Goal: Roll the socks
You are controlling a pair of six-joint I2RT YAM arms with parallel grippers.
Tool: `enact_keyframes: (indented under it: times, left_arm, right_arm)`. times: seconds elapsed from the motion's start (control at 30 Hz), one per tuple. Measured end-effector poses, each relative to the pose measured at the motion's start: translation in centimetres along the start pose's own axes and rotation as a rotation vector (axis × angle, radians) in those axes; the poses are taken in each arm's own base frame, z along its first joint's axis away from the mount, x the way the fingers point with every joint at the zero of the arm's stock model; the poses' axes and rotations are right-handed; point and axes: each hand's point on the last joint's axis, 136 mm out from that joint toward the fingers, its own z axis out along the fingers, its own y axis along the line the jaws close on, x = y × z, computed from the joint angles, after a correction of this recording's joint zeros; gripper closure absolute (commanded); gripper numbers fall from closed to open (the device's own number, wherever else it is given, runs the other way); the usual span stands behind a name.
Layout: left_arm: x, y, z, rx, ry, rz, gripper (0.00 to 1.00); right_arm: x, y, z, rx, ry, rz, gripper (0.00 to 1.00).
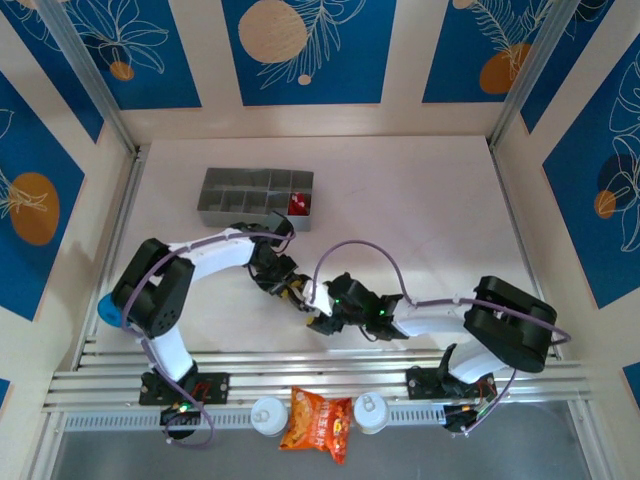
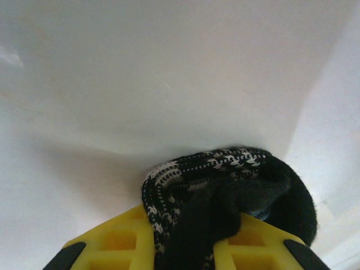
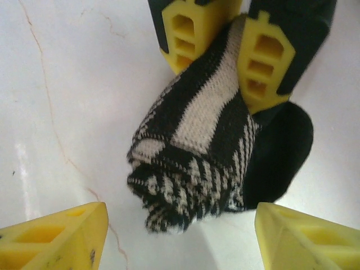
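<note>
Striped sock (image 3: 197, 146), rolled, sits toward the surface's (image 3: 67, 84) 6 o'clock, pinched from 12 o'clock by the left pincer (image 3: 225, 50), likely so the roll cannot loosen, while the right pincer (image 3: 180, 236) is part open, the sock between its fingers.

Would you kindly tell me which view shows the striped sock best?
The right wrist view: the striped sock shows nearly whole, rolled, pinched by the left gripper. The left wrist view shows its upper end; overhead, the arms mostly hide it.
</note>
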Motion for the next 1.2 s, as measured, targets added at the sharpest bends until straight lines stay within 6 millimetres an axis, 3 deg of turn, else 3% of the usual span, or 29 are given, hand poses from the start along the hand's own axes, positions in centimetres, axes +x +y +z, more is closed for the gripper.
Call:
enact_keyframes:
  times: [0.37, 0.6, 0.7, 0.77, 0.83, 0.93, 1.03, 1.1, 1.2]
  left_arm:
    - [0.2, 0.7, -0.1, -0.051, 0.017, 0.004, 1.0]
    - [0.1, 0.9, -0.2, -0.067, 0.015, 0.002, 1.0]
    - [-0.1, 1.0, -0.4, -0.069, 0.012, -0.003, 0.98]
    - [-0.1, 1.0, -0.6, -0.06, 0.006, -0.006, 0.87]
    - [-0.2, 1.1, -0.8, -0.024, -0.016, -0.013, 0.68]
    - [-0.1, 2.0, -1.2, 0.035, -0.054, -0.048, 0.4]
    - [0.3, 3.0, -2.0, 0.075, -0.076, -0.093, 0.19]
    - [0.3, 3.2, -2.6, 0.104, -0.092, -0.112, 0.11]
    - [-0.1, 3.3, -3.7, 0.183, -0.151, -0.121, 0.11]
  right_arm:
    - [-2.6, 0.4, 2.0, 0.058, -0.015, -0.06, 0.36]
    - [-2.2, 0.1, 3.5, 0.107, 0.032, -0.009, 0.79]
    - [-2.3, 0.0, 3.6, 0.126, 0.033, 0.031, 0.89]
    - [-2.3, -0.1, 3.7, 0.127, 0.033, 0.072, 0.93]
    - [-2.3, -0.1, 3.8, 0.115, 0.027, 0.121, 1.0]
    - [-2.4, 0.1, 4.1, 0.064, 0.011, 0.195, 1.0]
    - [-2.5, 0.1, 4.3, 0.019, -0.005, 0.267, 1.0]
    - [-2.6, -0.2, 4.4, -0.007, -0.015, 0.312, 1.0]
    - [-2.6, -0.5, 4.6, -0.054, -0.025, 0.373, 1.0]
